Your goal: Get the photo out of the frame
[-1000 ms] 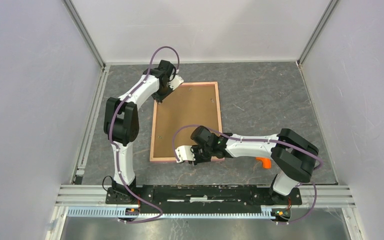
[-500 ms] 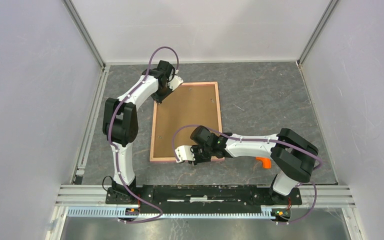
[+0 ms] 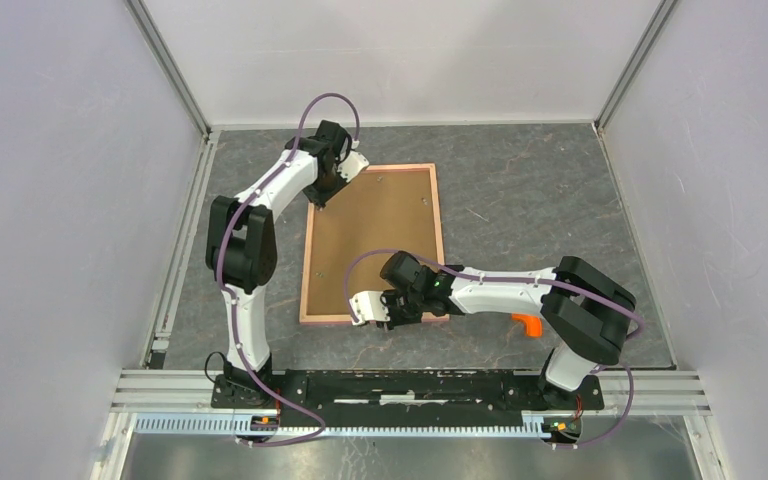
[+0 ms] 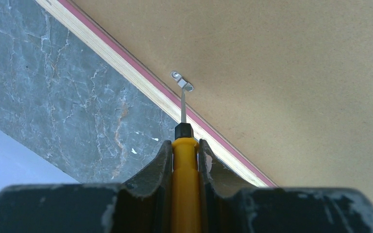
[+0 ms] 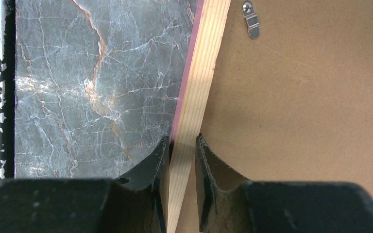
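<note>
Only slight left-hand motion over the last second: frame (image 3: 372, 243) lies back-up on the tabletop (image 3: 530, 200), right hand (image 5: 182, 141) clenched on its near rim, left hand (image 4: 185, 143) grasping a yellow-handled tool (image 4: 185, 194) tipped at a metal clip (image 4: 183, 82), so photo likely still sealed inside, unseen.

The frame (image 3: 375, 240) lies back-up on the table (image 3: 530, 200). The left gripper (image 3: 323, 193) sets its screwdriver (image 4: 185, 160) at the far-left clip (image 4: 183, 83), and the right gripper (image 3: 397, 316) straddles the near rim.

pink-rimmed frame (image 3: 372, 243) face-down, flat

Overhead plus 2 close-ups, frame (image 3: 370, 240) shared
</note>
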